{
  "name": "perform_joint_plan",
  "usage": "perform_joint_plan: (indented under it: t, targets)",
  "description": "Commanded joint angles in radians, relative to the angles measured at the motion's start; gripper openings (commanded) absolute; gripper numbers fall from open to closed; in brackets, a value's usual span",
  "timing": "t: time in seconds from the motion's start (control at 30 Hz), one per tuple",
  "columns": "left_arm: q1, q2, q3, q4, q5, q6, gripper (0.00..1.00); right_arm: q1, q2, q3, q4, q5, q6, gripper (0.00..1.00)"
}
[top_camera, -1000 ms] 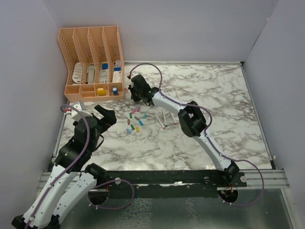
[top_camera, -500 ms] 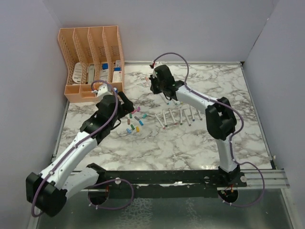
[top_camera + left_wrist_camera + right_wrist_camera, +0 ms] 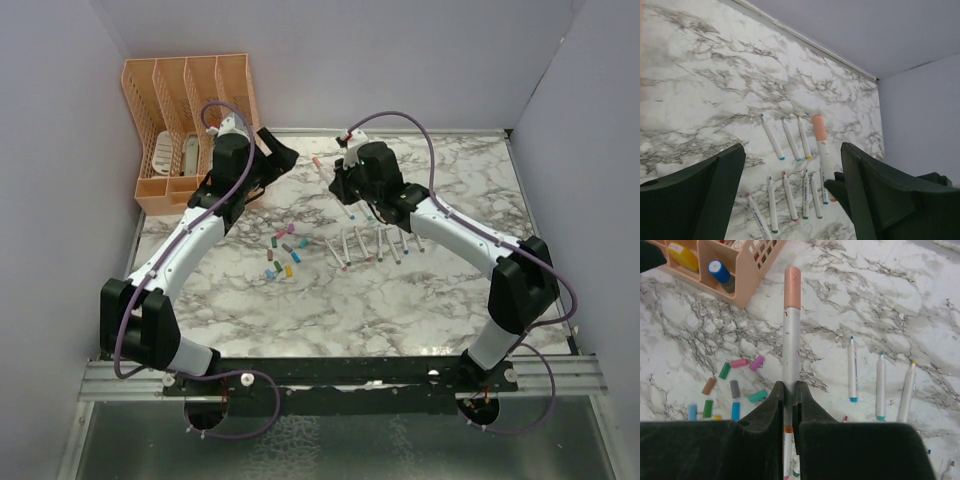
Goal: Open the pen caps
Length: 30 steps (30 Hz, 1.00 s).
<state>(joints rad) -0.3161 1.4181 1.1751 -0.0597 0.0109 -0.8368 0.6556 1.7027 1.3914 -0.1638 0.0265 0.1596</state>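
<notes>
Your loose pen caps [image 3: 283, 252] lie on the surface [image 3: 450, 290] before the organiser [image 3: 150, 90], whose front cubbies hold a yellow item [image 3: 682, 250] and a blue-lidded bottle [image 3: 719, 271]. To its right, right jaws pinch a peach-capped pen [image 3: 790, 340]; left jaws spread, empty.

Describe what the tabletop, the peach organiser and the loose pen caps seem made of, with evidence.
Tabletop: marble-look, white with grey veining; stone or laminate, cannot tell. Organiser: probably moulded plastic, matt peach, thin perforated walls. Pen caps: likely plastic, smooth, solid bright colours.
</notes>
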Motion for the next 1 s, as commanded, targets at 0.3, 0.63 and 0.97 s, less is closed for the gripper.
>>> perform_joint_plan:
  t: [0.3,0.63,0.97]
  targets:
    - [-0.005,0.097,0.012,0.146,0.254,-0.071,0.70,0.007,-0.068,-0.051,0.012,-0.105,0.000,0.01]
    - [-0.018,0.162,0.028,0.165,0.289,-0.077,0.64,0.016,-0.079,-0.050,0.024,-0.167,0.008,0.02]
    - [-0.026,0.199,0.039,0.183,0.298,-0.085,0.56,0.026,-0.104,-0.063,0.021,-0.186,0.002,0.01]
